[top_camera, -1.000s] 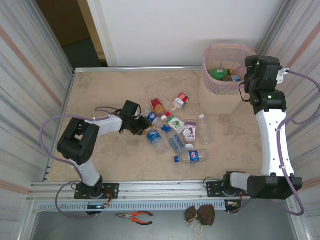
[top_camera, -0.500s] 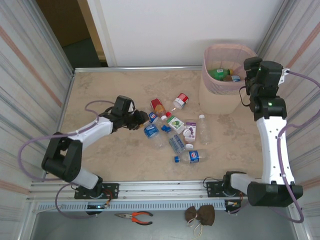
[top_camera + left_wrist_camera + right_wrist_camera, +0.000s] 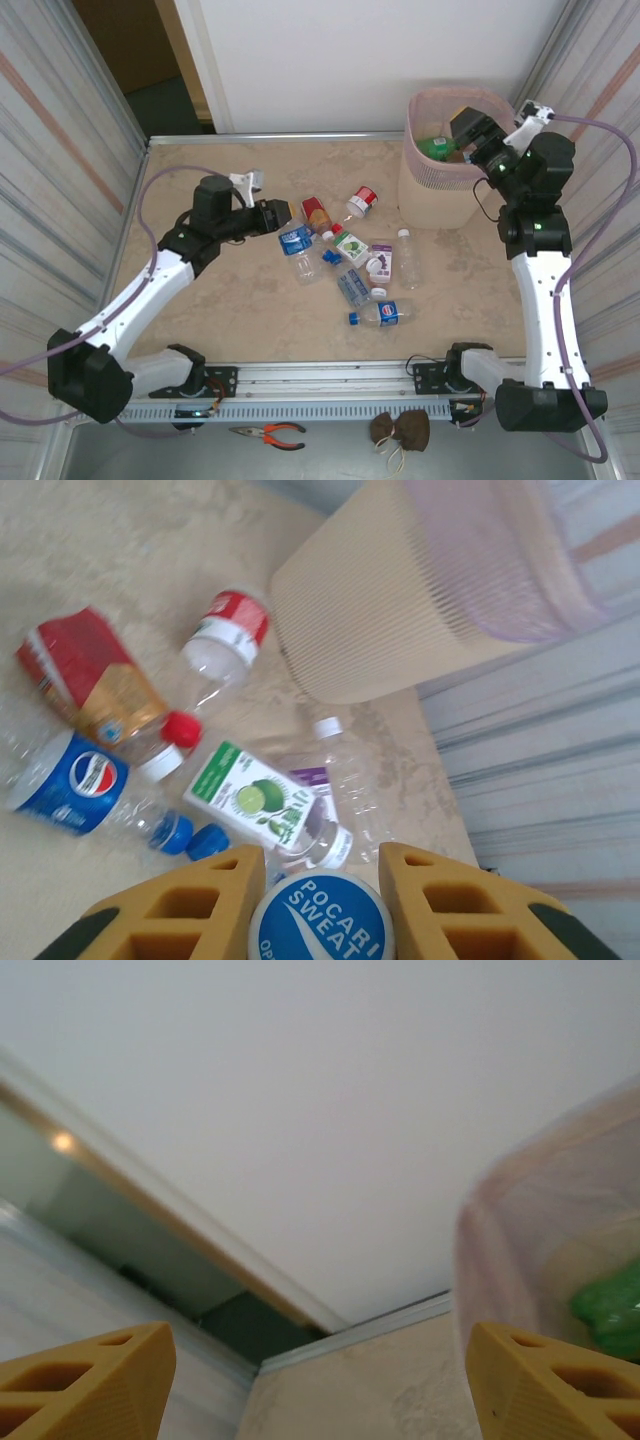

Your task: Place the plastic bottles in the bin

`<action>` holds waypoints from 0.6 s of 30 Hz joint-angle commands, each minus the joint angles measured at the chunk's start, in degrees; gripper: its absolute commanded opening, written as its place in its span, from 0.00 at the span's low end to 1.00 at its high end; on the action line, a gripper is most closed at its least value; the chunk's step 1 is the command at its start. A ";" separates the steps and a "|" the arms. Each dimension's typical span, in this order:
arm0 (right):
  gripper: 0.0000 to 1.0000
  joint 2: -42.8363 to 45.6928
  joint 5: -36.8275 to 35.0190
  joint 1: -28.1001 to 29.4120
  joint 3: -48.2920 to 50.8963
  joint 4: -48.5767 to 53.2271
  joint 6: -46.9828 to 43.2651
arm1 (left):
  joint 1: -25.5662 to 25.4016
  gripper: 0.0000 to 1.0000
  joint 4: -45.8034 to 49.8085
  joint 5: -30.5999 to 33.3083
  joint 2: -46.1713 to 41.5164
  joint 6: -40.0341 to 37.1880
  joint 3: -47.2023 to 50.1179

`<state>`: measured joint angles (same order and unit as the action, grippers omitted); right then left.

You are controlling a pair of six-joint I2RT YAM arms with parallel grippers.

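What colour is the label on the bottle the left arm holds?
The bottle has a blue label, white lettering; left wrist view.

Light even and diffuse, from above; table [image 3: 200, 180] bright, shadows faint and soft. Top view sharp. Left wrist view: red-labelled bottle [image 3: 85, 675] smeared, bin [image 3: 400, 610] rim pale and hazy. Right wrist view: bin mesh and green bottle [image 3: 612, 1310] badly blurred, soft throughout.
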<state>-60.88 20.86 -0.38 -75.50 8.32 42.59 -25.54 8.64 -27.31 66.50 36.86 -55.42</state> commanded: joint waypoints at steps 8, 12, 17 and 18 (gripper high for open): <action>0.76 2.63 14.22 17.06 3.19 -3.14 -25.23 | 0.23 0.06 -9.36 -12.75 -5.20 -9.91 -3.93; 0.79 1.59 16.03 23.80 3.44 0.10 -31.96 | 0.30 0.00 -11.99 -15.45 -7.03 -10.98 -3.97; 0.81 -0.80 14.95 30.30 4.00 1.75 -33.41 | 0.21 0.00 -13.72 -16.89 -8.86 -11.90 -4.17; 0.81 -1.16 14.16 31.79 4.37 1.58 -33.66 | 0.15 0.00 -13.74 -16.85 -9.16 -12.11 -4.43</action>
<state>-61.21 34.76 29.15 -71.94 8.91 12.69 -25.54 -1.74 -41.58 59.05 26.94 -57.76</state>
